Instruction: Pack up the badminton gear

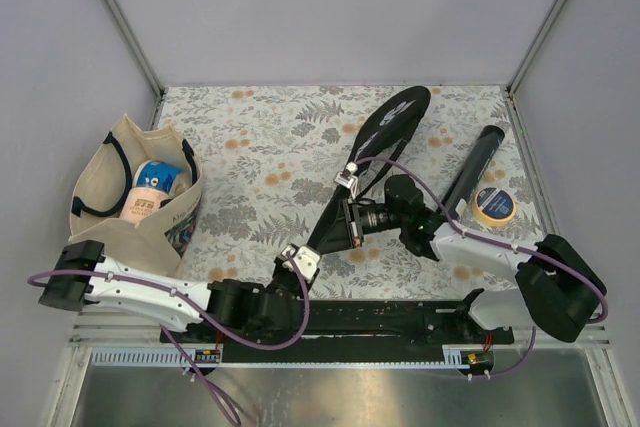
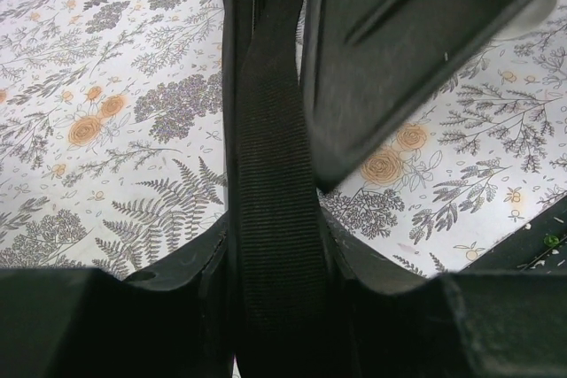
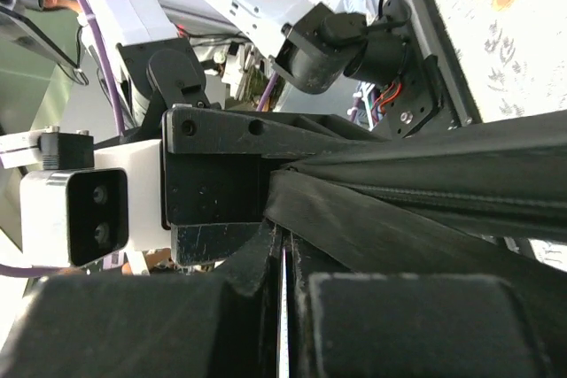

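Observation:
The black racquet cover [image 1: 395,122] lies diagonally across the flowered table, its narrow end toward the arms. My left gripper [image 1: 300,265] is at that narrow end. In the left wrist view it [image 2: 275,245] is shut on the cover's black webbing strap [image 2: 270,130], which fills the space between the jaws. My right gripper [image 1: 350,219] is at the cover's side edge, a little farther up. Its jaws [image 3: 283,219] are shut to a thin slit against a fold of the cover [image 3: 425,174]; nothing shows in the slit. The long black tube [image 1: 477,162] lies at the right.
A beige tote bag [image 1: 110,212] with dark handles stands open at the left with packets inside. A round tape roll with a blue centre [image 1: 493,205] lies by the tube's near end. Grey walls close in the table on three sides.

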You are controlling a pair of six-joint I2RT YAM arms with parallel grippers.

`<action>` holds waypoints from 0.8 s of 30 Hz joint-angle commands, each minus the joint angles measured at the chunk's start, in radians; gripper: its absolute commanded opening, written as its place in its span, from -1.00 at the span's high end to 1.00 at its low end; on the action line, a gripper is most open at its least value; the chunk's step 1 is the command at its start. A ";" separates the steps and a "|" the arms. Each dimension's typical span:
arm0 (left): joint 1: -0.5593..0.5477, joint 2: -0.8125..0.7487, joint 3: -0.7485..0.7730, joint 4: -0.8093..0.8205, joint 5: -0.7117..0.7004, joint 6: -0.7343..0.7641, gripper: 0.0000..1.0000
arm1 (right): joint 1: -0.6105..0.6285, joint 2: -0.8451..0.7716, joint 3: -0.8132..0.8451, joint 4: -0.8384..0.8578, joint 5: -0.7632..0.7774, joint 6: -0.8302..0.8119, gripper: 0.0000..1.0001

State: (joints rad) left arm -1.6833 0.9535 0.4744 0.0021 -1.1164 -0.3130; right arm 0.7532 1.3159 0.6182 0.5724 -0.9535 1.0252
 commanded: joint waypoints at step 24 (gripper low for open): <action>0.030 0.145 0.142 -0.151 -0.074 -0.155 1.00 | 0.155 -0.366 0.109 -0.896 0.930 -0.272 -0.31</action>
State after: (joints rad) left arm -1.6600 1.0496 0.5426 -0.1051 -1.1152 -0.3923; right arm 0.9031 1.0527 0.6899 -0.0231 -0.3817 0.8455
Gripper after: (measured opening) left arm 0.373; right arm 0.614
